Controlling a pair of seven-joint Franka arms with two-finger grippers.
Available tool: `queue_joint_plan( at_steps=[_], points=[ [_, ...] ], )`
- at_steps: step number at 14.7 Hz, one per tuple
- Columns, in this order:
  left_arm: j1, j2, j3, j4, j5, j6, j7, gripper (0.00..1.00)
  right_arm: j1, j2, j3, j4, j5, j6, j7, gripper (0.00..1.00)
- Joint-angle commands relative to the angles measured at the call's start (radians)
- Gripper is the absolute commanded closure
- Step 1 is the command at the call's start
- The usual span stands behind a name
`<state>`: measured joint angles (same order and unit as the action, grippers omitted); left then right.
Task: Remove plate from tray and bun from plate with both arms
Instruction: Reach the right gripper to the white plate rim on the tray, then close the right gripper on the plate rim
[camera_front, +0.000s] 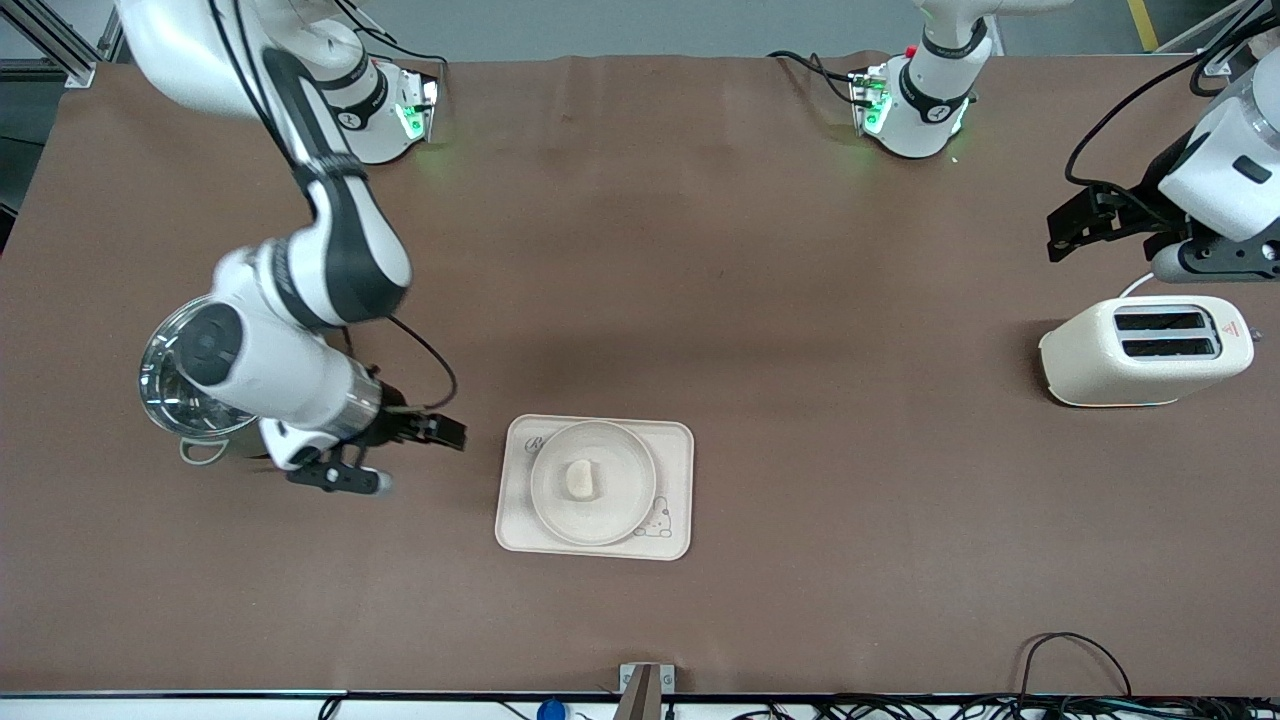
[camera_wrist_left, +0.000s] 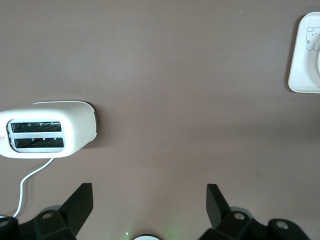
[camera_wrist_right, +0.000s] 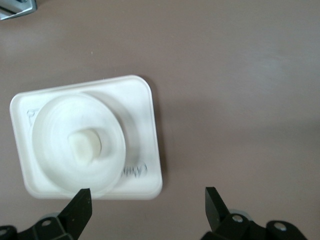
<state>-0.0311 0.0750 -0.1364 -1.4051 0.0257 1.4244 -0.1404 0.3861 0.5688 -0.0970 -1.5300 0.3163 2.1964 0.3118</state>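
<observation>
Bun (camera_front: 580, 479), pale cream oblong lump, lying at centre of round cream plate (camera_front: 620, 500) on rabbit-print tray (camera_front: 515, 525), apart from both claws. Right gripper (camera_front: 425, 455) hanging just beside tray toward right arm's end, fingers spread wide, holding nothing, steel pot (camera_front: 165, 385) near it. Left gripper (camera_front: 1075, 232) over bare table by white toaster (camera_front: 1140, 355), likewise wide open and empty
</observation>
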Motion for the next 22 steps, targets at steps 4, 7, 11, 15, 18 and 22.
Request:
queue_joint_plan(
  at_steps=[4, 7, 11, 15, 18, 22],
  points=[
    [-0.009, 0.008, -0.006, 0.023, 0.011, 0.005, 0.015, 0.00, 0.043, 0.151, -0.003, 0.033, 0.038, 0.181, 0.009, 0.00],
    [-0.003, 0.017, -0.005, 0.021, 0.010, 0.008, 0.015, 0.00, 0.054, 0.201, 0.013, 0.042, 0.108, 0.261, 0.006, 0.00],
    [-0.003, 0.022, -0.005, 0.021, 0.013, 0.008, 0.010, 0.00, 0.074, 0.266, 0.016, 0.086, 0.112, 0.275, 0.009, 0.09],
    [0.005, 0.022, -0.005, 0.021, 0.008, 0.008, 0.015, 0.00, 0.079, 0.284, 0.036, 0.096, 0.138, 0.276, 0.007, 0.27],
    [0.010, 0.012, -0.006, 0.021, 0.003, 0.005, 0.018, 0.00, 0.080, 0.296, 0.037, 0.108, 0.138, 0.276, -0.002, 0.37],
    [0.010, 0.009, -0.005, 0.021, 0.003, -0.001, 0.019, 0.00, 0.085, 0.315, 0.039, 0.131, 0.138, 0.275, -0.008, 0.55]
  ],
)
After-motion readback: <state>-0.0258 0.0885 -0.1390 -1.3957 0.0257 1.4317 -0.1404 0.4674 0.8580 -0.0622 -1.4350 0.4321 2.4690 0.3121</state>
